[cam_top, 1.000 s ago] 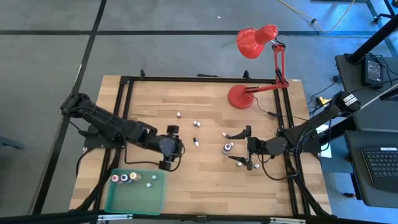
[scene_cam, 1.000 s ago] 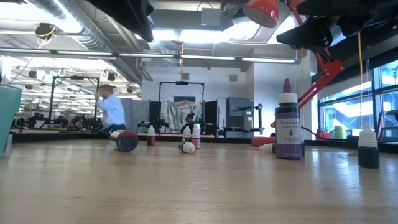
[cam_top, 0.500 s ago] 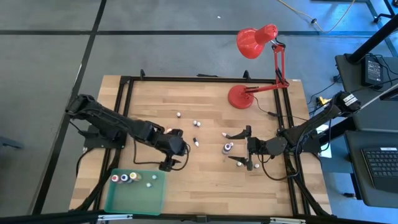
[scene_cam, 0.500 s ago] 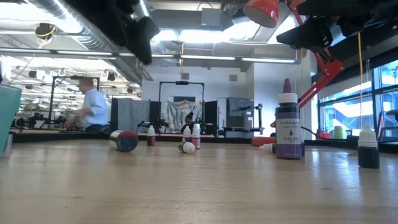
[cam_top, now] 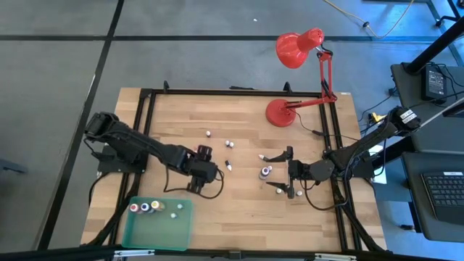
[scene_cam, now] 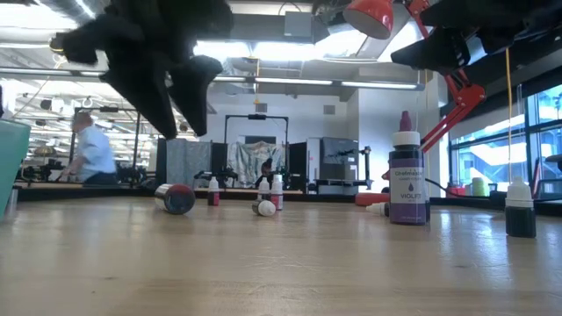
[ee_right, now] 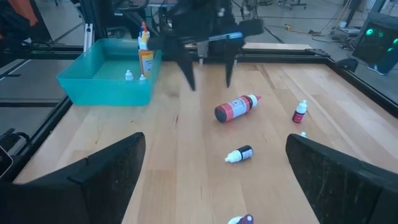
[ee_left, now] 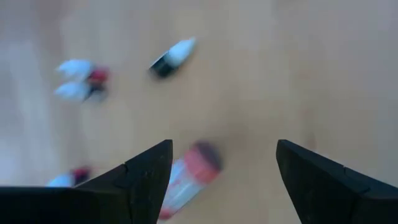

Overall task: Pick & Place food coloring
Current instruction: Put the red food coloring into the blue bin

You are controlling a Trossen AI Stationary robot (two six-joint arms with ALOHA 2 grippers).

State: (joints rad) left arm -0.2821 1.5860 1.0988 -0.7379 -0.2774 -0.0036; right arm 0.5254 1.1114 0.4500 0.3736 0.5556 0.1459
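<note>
My left gripper (ee_left: 224, 144) is open and points down above the table's middle (cam_top: 202, 170), clear of the wood in the low view (scene_cam: 180, 118). A red food coloring bottle (ee_left: 189, 177) lies on its side just below it, close to one finger, also seen from the right wrist (ee_right: 236, 107). A dark bottle with a white tip (ee_left: 173, 56) and a few tiny ones (ee_left: 81, 81) lie farther on. My right gripper (cam_top: 278, 172) is open, one finger on either side of an upright violet bottle (cam_top: 266, 172), not touching it. Several bottles stand in the green tray (cam_top: 177, 230).
The red desk lamp's base (cam_top: 280, 112) stands at the far right. A dark upright bottle (scene_cam: 520, 211) stands beside the violet one (scene_cam: 407, 180). Tiny bottles (cam_top: 229, 144) dot the far middle. Black frame rails (cam_top: 148, 116) border the table. A person (scene_cam: 90, 156) moves in the room behind.
My left gripper has come down, so that it now shows lower in the low view, over the lying red bottle. The right arm has kept still. The person in the background has walked left.
</note>
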